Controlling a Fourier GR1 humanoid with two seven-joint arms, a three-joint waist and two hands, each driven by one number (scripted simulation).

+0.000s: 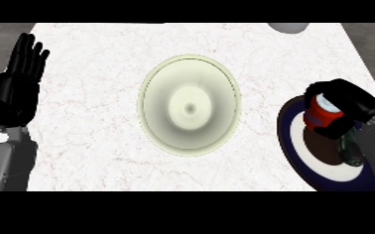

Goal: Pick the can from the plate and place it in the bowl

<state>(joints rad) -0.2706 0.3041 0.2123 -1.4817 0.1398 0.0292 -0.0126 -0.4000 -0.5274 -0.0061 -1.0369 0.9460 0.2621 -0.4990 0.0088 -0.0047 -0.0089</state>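
The right hand (344, 108) curls its fingers round the red can (323, 114) at the counter's (88, 168) right edge, just over the dark-rimmed plate (296, 151). The hand hides much of the can, and the view's edge cuts off the plate. The cream bowl (190, 105) sits mid-counter. The left hand (21, 82) rests at the left edge, fingers straight and spread. A grey shape (288, 27) at the far edge is cut off.

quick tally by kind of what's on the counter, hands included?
Bowl: 1, cream, mid-counter
Plate: 1, dark-rimmed, at the right edge
Can: 1, red, on the plate, right robot hand curled round it
Robot hands: 2, the left robot hand resting open at the left edge
Grey object at the top edge: 1, cut off, kind unclear
Pear: 1, dark green, on the plate
Total: 7
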